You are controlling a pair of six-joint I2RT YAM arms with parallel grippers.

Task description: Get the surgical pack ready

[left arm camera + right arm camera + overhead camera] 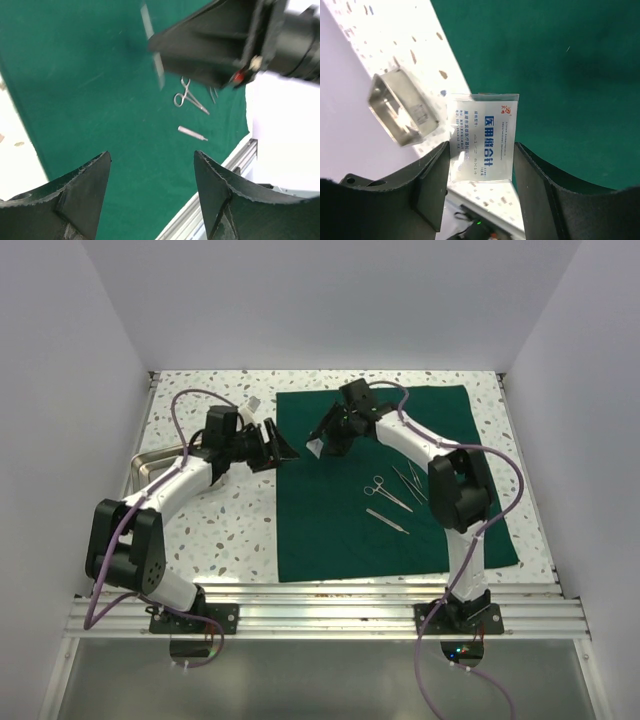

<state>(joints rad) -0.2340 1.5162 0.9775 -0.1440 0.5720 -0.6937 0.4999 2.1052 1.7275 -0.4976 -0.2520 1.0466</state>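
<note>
Drape (340, 530): dark green cloth, matt.
Surface (230, 530): smooth, white with speckles.
Tray (422, 112): bright metal, brushed.
Packet (482, 140): glossy clear plastic over printed white paper.
Forceps (388, 494): shiny metal.
Left claw (152, 160): matt black plastic, serrated edges.

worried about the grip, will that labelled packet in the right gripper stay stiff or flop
Likely light and fairly stiff: the packet stands flat in the right gripper without sagging. Its glossy clear sleeve probably slips easily, and squeezing its edges might buckle it.
</note>
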